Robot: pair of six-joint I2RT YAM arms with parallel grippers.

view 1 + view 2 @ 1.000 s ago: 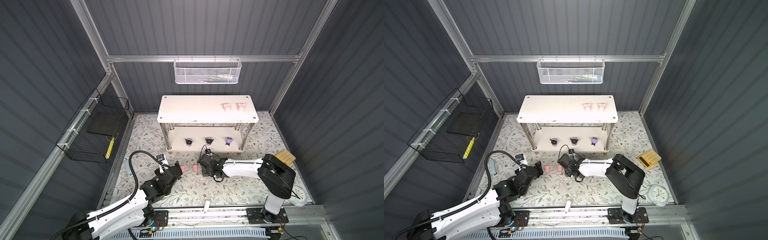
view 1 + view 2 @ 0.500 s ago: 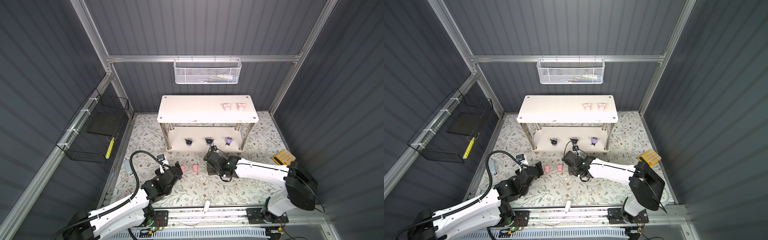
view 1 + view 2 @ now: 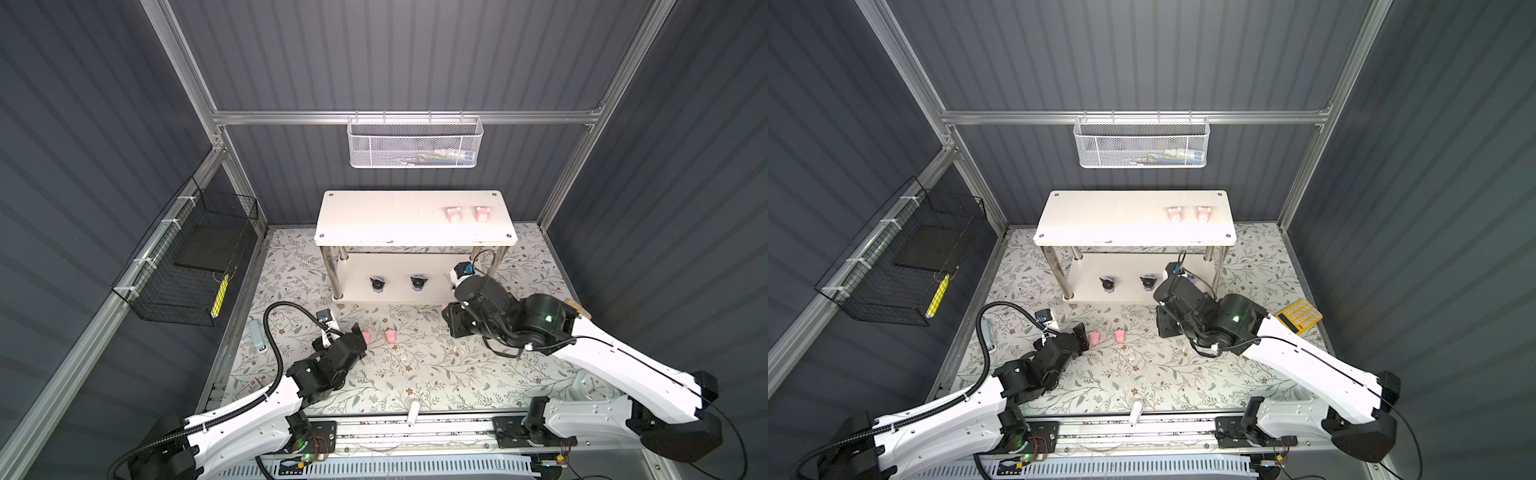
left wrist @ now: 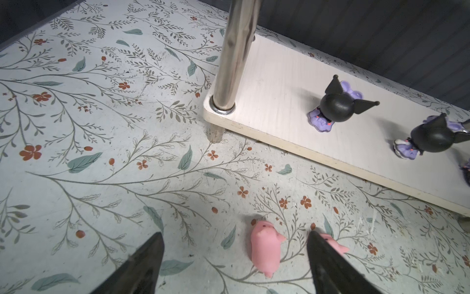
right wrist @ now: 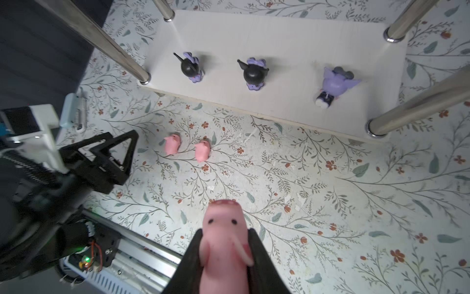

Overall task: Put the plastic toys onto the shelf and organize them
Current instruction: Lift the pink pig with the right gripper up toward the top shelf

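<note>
The shelf (image 3: 399,226) stands at the back with two pink pig toys (image 3: 454,214) (image 3: 482,213) on its top board. Its lower board (image 5: 279,33) carries three upright purple toys (image 5: 191,66) (image 5: 253,73). Two pink pigs (image 3: 365,336) (image 3: 390,335) lie on the floral mat. My left gripper (image 4: 235,235) is open low over the mat. One pig (image 4: 264,248) lies between its fingers, the other pig (image 4: 333,245) just outside one. My right gripper (image 5: 225,230) is shut on a pink pig (image 5: 225,254), raised before the shelf's right end.
A yellow calculator (image 3: 1300,318) and a pale blue clock (image 3: 590,384) lie on the right of the mat. A white mesh basket (image 3: 413,143) hangs on the back wall. A black wire basket (image 3: 187,266) hangs on the left wall. A pale blue item (image 3: 257,334) lies at the left edge.
My right gripper has closed on a pink pig and swung right and up, away from the two pigs on the mat. The left arm has stayed put.
</note>
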